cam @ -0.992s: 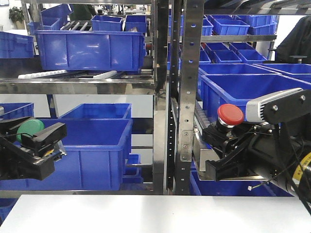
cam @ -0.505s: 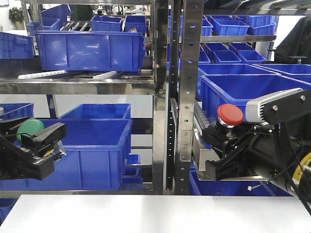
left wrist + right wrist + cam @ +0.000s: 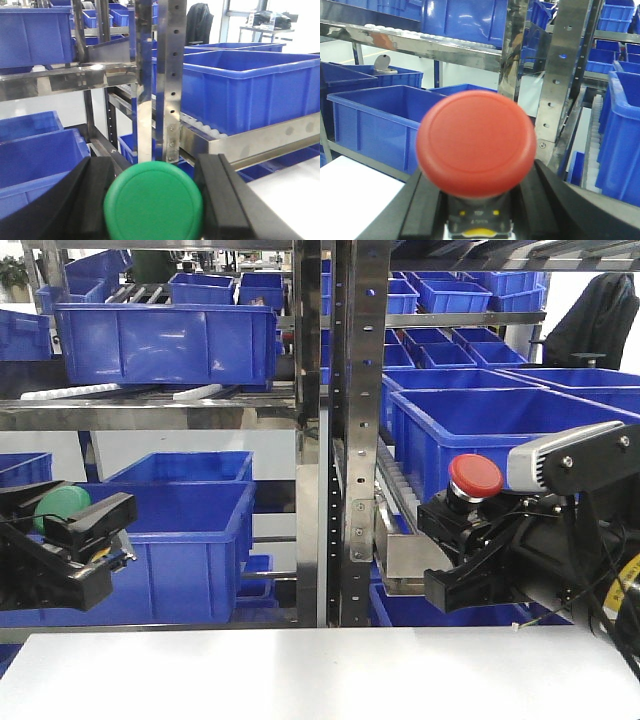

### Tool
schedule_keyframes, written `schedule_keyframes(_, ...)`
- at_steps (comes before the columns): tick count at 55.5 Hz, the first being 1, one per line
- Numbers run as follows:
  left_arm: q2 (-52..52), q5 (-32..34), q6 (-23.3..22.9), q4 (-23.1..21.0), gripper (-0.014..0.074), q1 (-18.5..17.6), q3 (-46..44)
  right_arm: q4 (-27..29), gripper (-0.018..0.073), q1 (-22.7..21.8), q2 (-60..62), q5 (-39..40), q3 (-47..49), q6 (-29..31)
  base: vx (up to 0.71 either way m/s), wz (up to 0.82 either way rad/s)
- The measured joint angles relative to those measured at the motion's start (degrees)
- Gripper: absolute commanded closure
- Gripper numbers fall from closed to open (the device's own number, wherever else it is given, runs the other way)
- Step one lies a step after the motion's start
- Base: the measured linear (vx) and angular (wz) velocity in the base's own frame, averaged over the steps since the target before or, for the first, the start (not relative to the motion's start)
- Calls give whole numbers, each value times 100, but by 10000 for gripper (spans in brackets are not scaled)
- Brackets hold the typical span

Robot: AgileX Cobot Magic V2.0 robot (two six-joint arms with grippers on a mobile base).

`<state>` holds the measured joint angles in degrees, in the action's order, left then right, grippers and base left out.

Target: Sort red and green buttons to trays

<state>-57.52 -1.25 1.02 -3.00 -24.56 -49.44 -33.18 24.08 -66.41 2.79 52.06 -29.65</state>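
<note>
- Jaws of the left gripper (image 3: 58,515): closed on the green button (image 3: 62,504), held up at far left.
- Jaws of the right gripper (image 3: 462,530): clamped on the black body of the red button (image 3: 475,476), cap uppermost.
- Of the 2 trays, 0 in view; we see only blue crates (image 3: 170,340) and a steel rack (image 3: 345,440).
- Risk, as we judge it: a shallow hold lets a button slip, and a wide swing strikes the rack.
- Right wrist view alone shows yellow marking under the red cap. Left wrist view hides the green button's body, so its grip is probably sound.

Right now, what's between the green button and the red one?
Front view: a steel rack post and blue crate, farther back, show between the green button and red button.
</note>
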Motion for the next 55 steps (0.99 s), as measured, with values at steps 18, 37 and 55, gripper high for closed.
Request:
schedule_keyframes(18, -18, 0, 0, 0, 600, 0, 0, 0, 569, 0, 0, -36, 0, 0, -13, 8)
schedule_keyframes(37, -18, -5, 6, 0, 600, 0, 0, 0, 569, 0, 0, -36, 0, 0, -19, 16)
schedule_keyframes(55, -18, -5, 6, 0, 600, 0, 0, 0, 569, 0, 0, -36, 0, 0, -20, 18)
